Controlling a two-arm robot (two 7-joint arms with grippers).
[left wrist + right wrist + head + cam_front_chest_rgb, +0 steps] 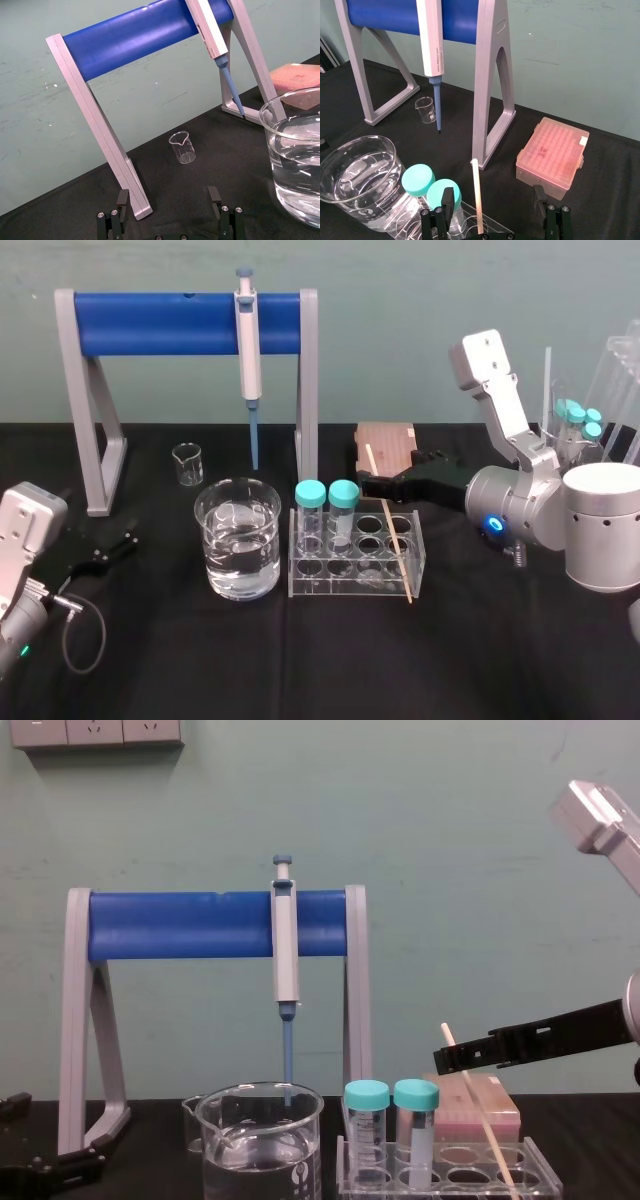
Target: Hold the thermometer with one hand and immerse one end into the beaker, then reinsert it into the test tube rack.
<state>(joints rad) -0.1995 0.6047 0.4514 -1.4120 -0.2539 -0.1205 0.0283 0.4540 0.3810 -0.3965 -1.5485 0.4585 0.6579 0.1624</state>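
Observation:
The thermometer (390, 530) is a thin tan rod leaning in the clear test tube rack (376, 580), right of two teal-capped tubes (326, 495). My right gripper (375, 483) hovers open around the rod's upper part. In the right wrist view the thermometer (477, 195) rises between the fingers (447, 199) with a gap on each side. In the chest view the right gripper (452, 1057) sits near the rod's top. The water-filled beaker (238, 537) stands left of the rack. My left gripper (168, 197) rests open on the table at the far left, holding nothing.
A grey stand with a blue bar (160, 323) holds a pipette (247, 350) behind the beaker. A small glass beaker (187, 463) sits under it. A pinkish tip box (552, 157) lies behind the rack. More capped tubes (578, 420) stand at the far right.

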